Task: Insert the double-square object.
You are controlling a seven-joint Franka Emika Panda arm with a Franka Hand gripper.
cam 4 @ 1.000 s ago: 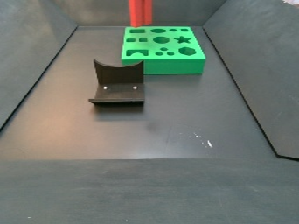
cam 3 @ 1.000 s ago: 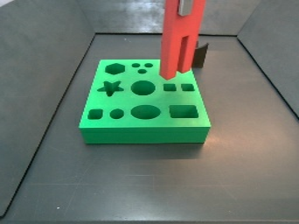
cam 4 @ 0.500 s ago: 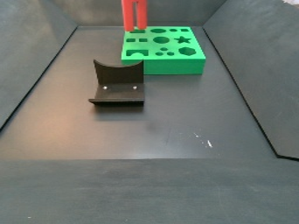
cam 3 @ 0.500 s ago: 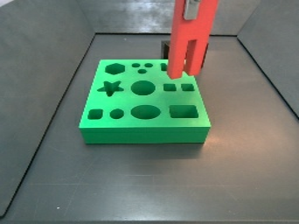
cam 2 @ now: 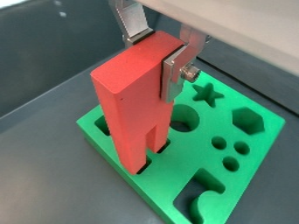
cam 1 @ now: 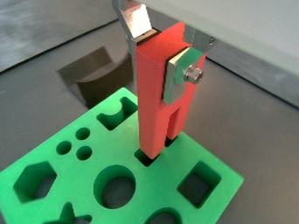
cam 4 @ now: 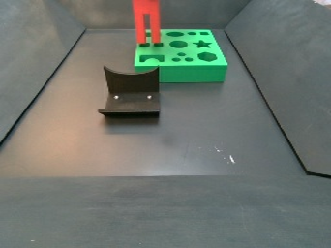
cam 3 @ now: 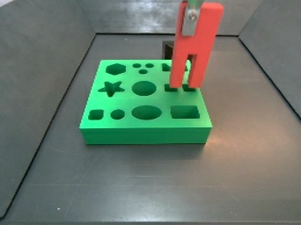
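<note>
The double-square object (cam 3: 195, 44) is a tall red bar, held upright over the green board (cam 3: 118, 110). It also shows in the other side view (cam 4: 146, 17) and in both wrist views (cam 1: 156, 96) (cam 2: 126, 109). My gripper (cam 1: 160, 48) (cam 2: 156, 48) is shut on its upper end, one silver finger (cam 1: 180, 75) on each side. In a side view the gripper (cam 3: 192, 10) is at the picture's top edge. The two prongs' tips (cam 1: 149, 157) sit at the pair of small square holes near the board's edge and appear not yet inside them.
The green board (cam 4: 195, 66) (cam 1: 70, 179) (cam 2: 176, 162) has star, hexagon, round and rectangular holes. The dark fixture (cam 4: 130, 92) stands on the floor beside the board; it shows behind the bar (cam 3: 168, 46) and in a wrist view (cam 1: 91, 74). Grey walls enclose the dark floor.
The gripper has moved the red bar sideways over the two square holes and lowered it, so the prong tips now reach the board.
</note>
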